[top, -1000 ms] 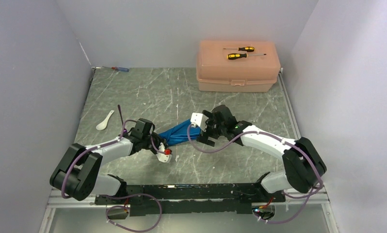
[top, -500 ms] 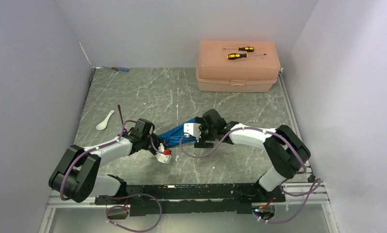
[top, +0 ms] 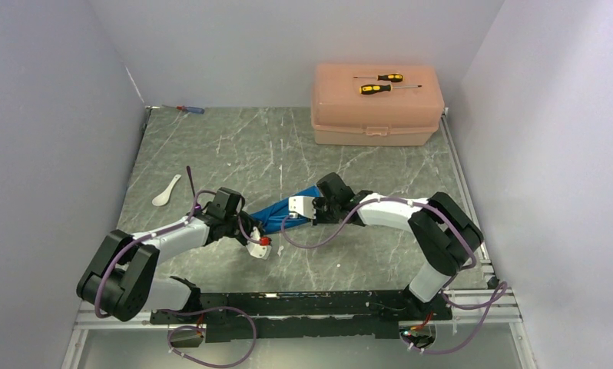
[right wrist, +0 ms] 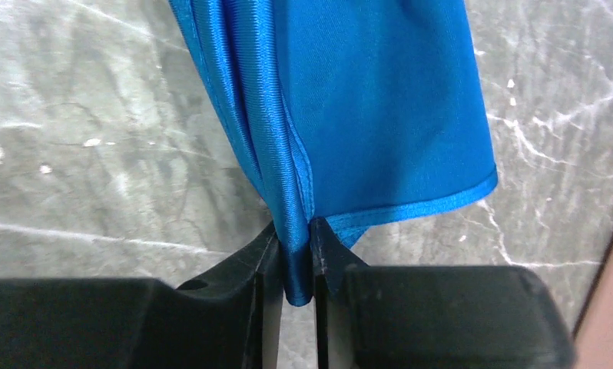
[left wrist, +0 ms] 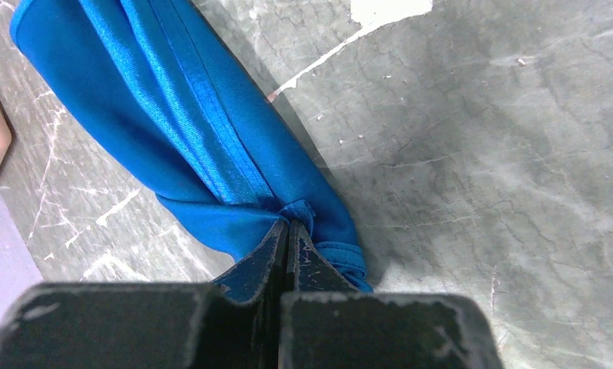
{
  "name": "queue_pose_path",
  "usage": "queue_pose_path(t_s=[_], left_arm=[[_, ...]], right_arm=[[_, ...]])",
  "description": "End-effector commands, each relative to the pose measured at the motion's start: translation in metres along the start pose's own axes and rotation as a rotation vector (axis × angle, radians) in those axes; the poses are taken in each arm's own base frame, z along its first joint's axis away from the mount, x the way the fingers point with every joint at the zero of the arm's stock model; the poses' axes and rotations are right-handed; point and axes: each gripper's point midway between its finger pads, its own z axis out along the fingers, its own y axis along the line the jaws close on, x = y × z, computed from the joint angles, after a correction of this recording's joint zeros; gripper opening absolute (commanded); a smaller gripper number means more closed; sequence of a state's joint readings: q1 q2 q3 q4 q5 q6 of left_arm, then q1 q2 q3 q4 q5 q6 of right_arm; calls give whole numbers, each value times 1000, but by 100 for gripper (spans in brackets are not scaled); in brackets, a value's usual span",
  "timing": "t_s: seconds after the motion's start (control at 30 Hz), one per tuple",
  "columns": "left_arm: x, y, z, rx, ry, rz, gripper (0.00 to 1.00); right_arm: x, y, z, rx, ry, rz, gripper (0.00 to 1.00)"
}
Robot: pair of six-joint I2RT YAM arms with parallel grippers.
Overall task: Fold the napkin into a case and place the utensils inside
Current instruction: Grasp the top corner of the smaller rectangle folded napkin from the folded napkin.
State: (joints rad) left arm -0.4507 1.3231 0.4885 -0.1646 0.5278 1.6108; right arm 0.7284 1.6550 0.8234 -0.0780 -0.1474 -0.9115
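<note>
The bright blue napkin (top: 279,210) lies bunched into a long strip on the marble table between my two grippers. My left gripper (top: 250,224) is shut on its near-left end, and the left wrist view shows the fingertips (left wrist: 288,227) pinching a puckered corner of the napkin (left wrist: 180,131). My right gripper (top: 309,207) is at the other end, its jaws pressed onto a hanging fold (right wrist: 296,261) of the napkin (right wrist: 365,92). The white spoon (top: 165,191) and the dark purple fork (top: 190,181) lie at the far left of the table, beyond the left arm.
A large peach plastic box (top: 376,115) stands at the back right with two yellow-and-black screwdrivers (top: 382,83) on its lid. A small blue-and-red screwdriver (top: 189,109) lies at the back left corner. Grey walls enclose the table on three sides.
My right gripper moved left and down onto the napkin's right end and closed from wide open onto a fold. The left arm held still with its grip unchanged.
</note>
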Motion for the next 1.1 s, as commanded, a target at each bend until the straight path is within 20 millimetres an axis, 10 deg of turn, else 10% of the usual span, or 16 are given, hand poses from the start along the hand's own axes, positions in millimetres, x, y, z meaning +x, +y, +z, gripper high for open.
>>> queue_pose_path(t_s=[0.0,0.17,0.33,0.53,0.6,0.67,0.87,1.07], left_arm=[[2,-62,-5,200,23,-131,3],[-6,-71,-11,249,-13,-59,3],[-20,-74,-9,273,-104,72,3],[-15,-72,-12,294,-82,68,3],[-14,-70,-14,282,-72,26,3],[-13,-66,-15,266,-62,-10,3],[-5,-70,-14,249,-42,1,3],[-2,-67,-13,249,-45,18,3]], right_arm=[[-17,15,-14,-136,-20,91,18],[-35,44,-36,-323,-31,223,14],[-36,55,-42,-321,-41,264,40],[-55,46,-49,-309,-140,252,46],[-64,43,-52,-301,-179,257,58],[-77,39,-57,-276,-252,268,98],[-84,-27,-69,123,-317,380,100],[-73,-109,-110,379,-472,995,100]])
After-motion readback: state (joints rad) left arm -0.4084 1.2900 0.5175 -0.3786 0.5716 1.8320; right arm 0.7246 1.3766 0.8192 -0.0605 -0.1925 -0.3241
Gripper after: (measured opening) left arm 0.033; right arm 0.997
